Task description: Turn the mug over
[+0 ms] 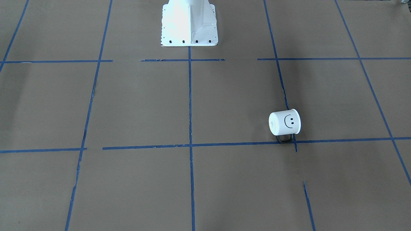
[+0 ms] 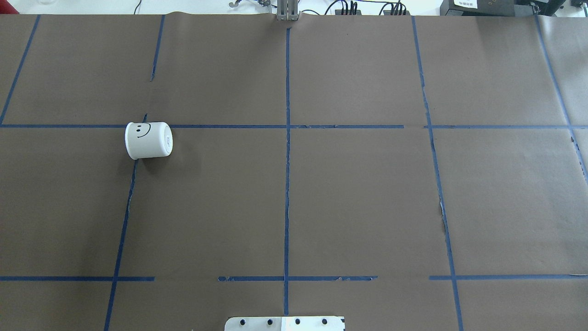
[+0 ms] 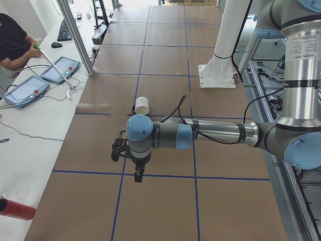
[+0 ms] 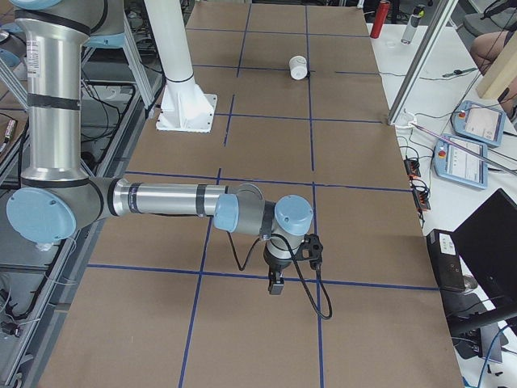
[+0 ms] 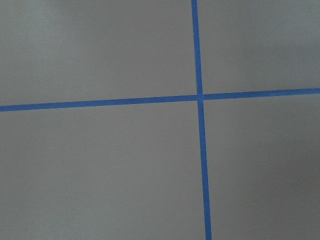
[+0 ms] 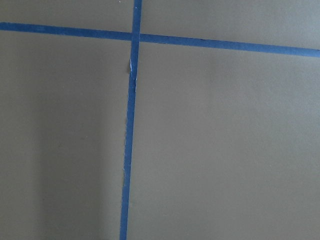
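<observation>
The white mug [image 1: 285, 122] lies on its side on the brown paper, smiley face up, with its black handle [image 1: 284, 139] toward the operators' side. It also shows in the overhead view [image 2: 148, 140], the exterior left view [image 3: 142, 105] and the exterior right view [image 4: 299, 68]. My left gripper [image 3: 138, 175] hangs over the table, nearer the left end than the mug, and I cannot tell whether it is open or shut. My right gripper [image 4: 276, 284] hangs far from the mug, and I cannot tell its state either. Both wrist views show only paper and blue tape.
The white robot pedestal [image 1: 189, 24] stands at the middle of the robot's side. Blue tape lines [image 2: 287, 138] grid the paper. A metal post [image 3: 75, 35], tablets [image 3: 25, 90] and a red bottle [image 3: 17, 208] are on the operators' side bench.
</observation>
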`<state>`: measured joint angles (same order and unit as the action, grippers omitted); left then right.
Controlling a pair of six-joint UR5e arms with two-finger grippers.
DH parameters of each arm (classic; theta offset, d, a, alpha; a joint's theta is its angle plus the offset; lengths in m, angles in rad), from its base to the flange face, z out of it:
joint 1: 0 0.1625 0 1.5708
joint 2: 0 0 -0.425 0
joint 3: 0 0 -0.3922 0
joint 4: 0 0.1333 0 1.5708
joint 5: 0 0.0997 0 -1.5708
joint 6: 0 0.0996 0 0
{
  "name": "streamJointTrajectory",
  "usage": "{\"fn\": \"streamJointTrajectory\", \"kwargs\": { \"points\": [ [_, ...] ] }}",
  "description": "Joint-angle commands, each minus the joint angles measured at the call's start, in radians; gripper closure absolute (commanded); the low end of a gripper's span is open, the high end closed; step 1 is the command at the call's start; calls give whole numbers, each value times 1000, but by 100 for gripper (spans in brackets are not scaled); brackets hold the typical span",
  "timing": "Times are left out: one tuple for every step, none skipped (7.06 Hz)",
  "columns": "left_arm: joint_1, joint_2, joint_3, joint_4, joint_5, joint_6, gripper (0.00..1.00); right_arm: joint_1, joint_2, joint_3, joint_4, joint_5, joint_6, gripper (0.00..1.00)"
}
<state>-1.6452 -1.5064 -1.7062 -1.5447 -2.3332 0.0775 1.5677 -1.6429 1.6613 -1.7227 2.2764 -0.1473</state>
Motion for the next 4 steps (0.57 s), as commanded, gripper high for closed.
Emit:
{"fn": "streamJointTrajectory", "kwargs": {
  "points": [
    [1,6,-4,-23,-2,13,0,0,0,0,0,0,0,0],
    [1,3,8,-29,0,10,0,0,0,0,0,0,0,0],
    [1,3,11,-32,2,10,0,0,0,0,0,0,0,0],
    [1,3,14,-47,3,22,0,0,0,-2,0,0,0,0]
  ]
}}
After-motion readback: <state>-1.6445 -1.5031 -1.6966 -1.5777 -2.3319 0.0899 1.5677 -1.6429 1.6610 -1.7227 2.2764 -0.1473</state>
